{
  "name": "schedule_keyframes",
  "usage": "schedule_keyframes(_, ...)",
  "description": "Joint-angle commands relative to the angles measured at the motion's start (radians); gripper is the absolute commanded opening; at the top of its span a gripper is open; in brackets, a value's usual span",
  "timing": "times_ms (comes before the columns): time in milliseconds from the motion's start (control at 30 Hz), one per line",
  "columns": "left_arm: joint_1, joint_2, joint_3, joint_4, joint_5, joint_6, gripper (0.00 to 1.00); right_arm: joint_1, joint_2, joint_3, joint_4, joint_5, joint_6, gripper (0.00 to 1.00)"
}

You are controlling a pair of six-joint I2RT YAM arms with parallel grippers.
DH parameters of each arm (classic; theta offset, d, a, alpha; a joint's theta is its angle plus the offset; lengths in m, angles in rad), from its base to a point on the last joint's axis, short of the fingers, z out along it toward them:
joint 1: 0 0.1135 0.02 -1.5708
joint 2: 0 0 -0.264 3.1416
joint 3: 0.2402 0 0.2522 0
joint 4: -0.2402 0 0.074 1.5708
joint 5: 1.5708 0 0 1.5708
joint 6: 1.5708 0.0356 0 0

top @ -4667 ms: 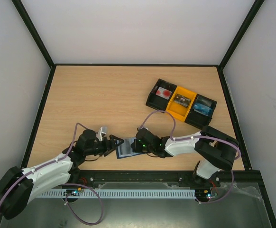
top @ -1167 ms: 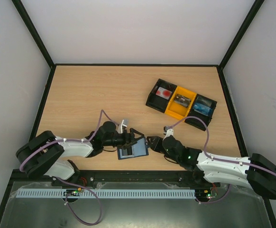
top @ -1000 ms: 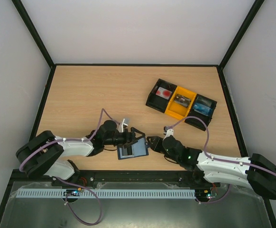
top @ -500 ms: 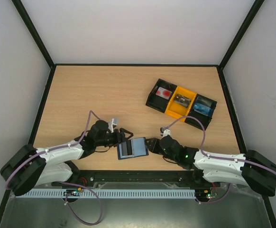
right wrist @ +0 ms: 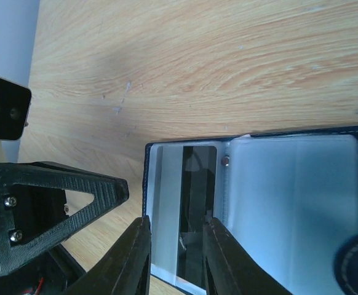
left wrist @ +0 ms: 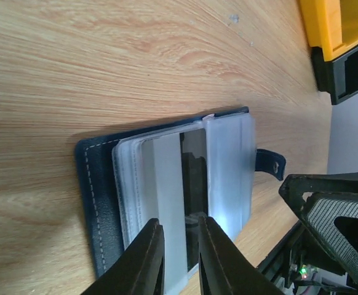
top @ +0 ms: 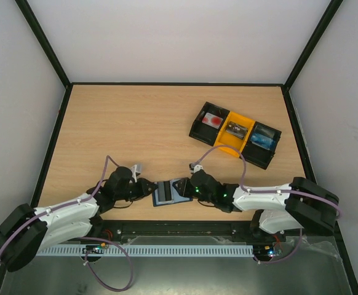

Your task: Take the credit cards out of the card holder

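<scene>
The left tool (top: pixel 149 189) was spread wide a moment ago. Now its two fingers have come close together, with only a thin gap. The right arm has swung in too, and the right tool (top: pixel 184 187) has slid to the left, onto the right end of the card holder (top: pixel 167 193). The card holder has hardly moved.

The card holder lies open and flat on the table (top: pixel 136 123), near the front edge, between the two tools. Its blue cover faces down and its clear pockets (left wrist: pixel 228 166) face up. Its little tab (left wrist: pixel 271 163) sticks out on the side toward the right tool.

In the left wrist view, the left tool's fingers sit over the edge of a clear pocket. I cannot tell if they pinch it.

In the right wrist view, the right tool's fingers are also close together. A dark strip (right wrist: pixel 197 184) shows through the pocket between them. I cannot tell if it is a card, or if the tool is pinching anything.

The tray (top: pixel 200 136) sits well apart, toward the back right. A pinkish-white card (top: pixel 213 120) with a red spot lies in its left black part. A silvery-grey card (top: pixel 235 129) lies in the yellow middle part.
</scene>
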Motion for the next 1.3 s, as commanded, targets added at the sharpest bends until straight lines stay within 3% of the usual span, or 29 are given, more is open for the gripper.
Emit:
schedule_keyframes(0, 0.005, 0.003, -0.018, -0.011, -0.007, 0.013, 0.18, 0.017, 0.067, 0.049, 0.027, -0.016, -0.024, 0.24)
schedule_keyframes(300, 0.005, 0.096, -0.046, 0.096, 0.045, 0.010, 0.16, 0.025, 0.205, 0.098, 0.047, -0.065, -0.036, 0.22)
schedule_keyframes(967, 0.005, 0.168, -0.023, 0.064, 0.042, 0.010, 0.09, 0.027, 0.273, 0.074, 0.110, -0.071, -0.037, 0.18)
schedule_keyframes(1267, 0.003, 0.067, 0.011, 0.027, 0.047, -0.022, 0.25, 0.027, 0.264, 0.064, 0.107, -0.057, -0.029, 0.18)
